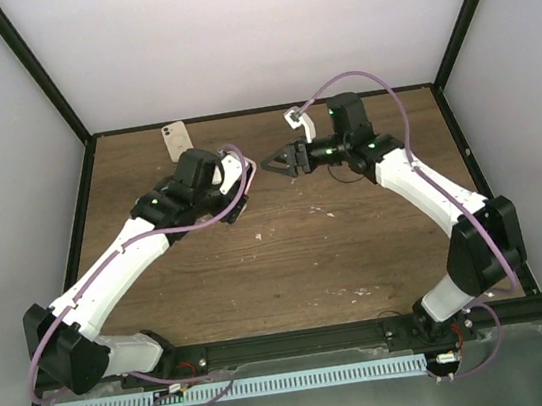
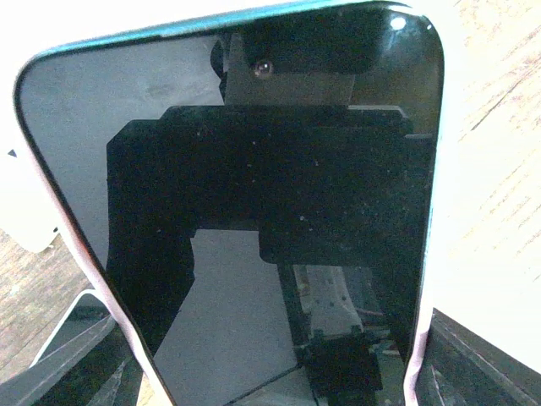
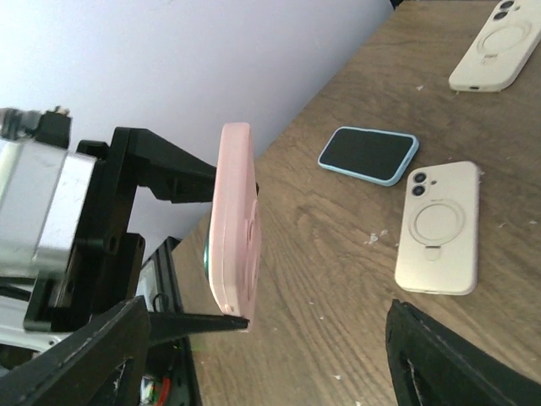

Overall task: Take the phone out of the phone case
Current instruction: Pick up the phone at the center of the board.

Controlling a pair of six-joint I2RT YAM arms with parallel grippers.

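The phone (image 2: 270, 169) sits in a pink phone case (image 2: 413, 376); its dark glass fills the left wrist view. My left gripper (image 2: 279, 372) is shut on the cased phone's long edges and holds it above the table, left of centre (image 1: 244, 178). In the right wrist view the pink case (image 3: 237, 228) shows edge-on, clamped between the left gripper's black fingers (image 3: 165, 173). My right gripper (image 3: 270, 338) is open just to the right of the case and touches nothing; from above it (image 1: 271, 166) points left at it.
On the wooden table (image 3: 338, 279) lie a blue-cased phone (image 3: 368, 155), screen up, and two cream-cased phones (image 3: 439, 227) (image 3: 494, 46), backs up. One cream-cased phone (image 1: 176, 140) shows at the back left from above. Walls enclose the table on three sides.
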